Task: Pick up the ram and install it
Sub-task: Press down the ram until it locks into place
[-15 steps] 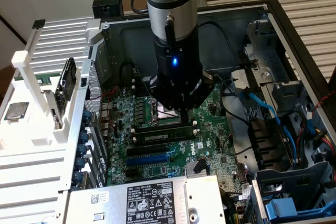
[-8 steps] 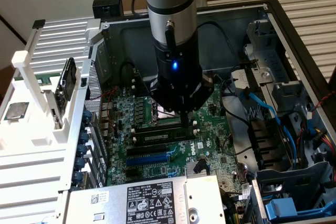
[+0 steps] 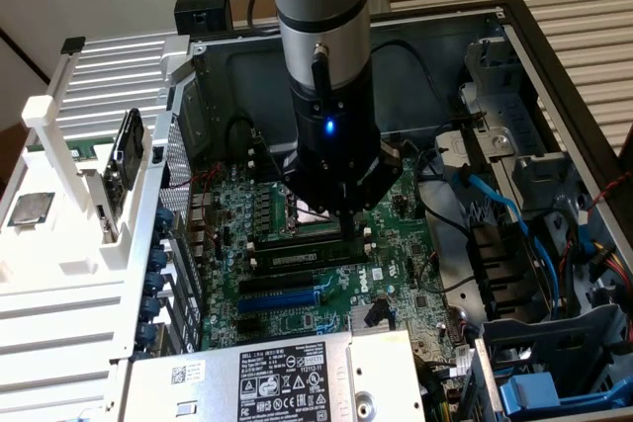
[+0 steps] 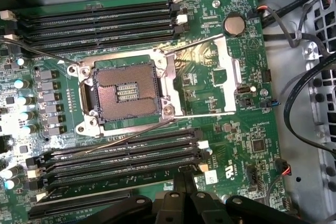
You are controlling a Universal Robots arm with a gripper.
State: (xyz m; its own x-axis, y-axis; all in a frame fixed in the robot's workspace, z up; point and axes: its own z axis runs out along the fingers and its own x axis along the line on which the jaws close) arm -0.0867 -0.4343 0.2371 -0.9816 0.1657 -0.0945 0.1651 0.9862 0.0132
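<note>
In the exterior view the ram [image 3: 297, 255] is a long dark stick standing on edge in a black memory slot, just in front of the open processor socket [image 3: 315, 207]. My gripper [image 3: 345, 227] hangs straight down over the stick's end toward the exterior view's right, its tips at the top edge. The wrist view has the two black fingers [image 4: 176, 195] pressed together, and nothing shows between them. My gripper [image 4: 185, 176] points at the bank of memory slots [image 4: 121, 156] beside a white latch [image 4: 203, 145]. Whether the tips touch the stick is unclear.
The open computer case has a metal wall [image 3: 415, 32] behind, a drive cage with blue cables [image 3: 514, 214] on the exterior view's right, and a power supply [image 3: 277, 378] in front. A white rack [image 3: 74, 274] on the left holds a square silver chip [image 3: 30, 207] and a dark flat part [image 3: 127, 150].
</note>
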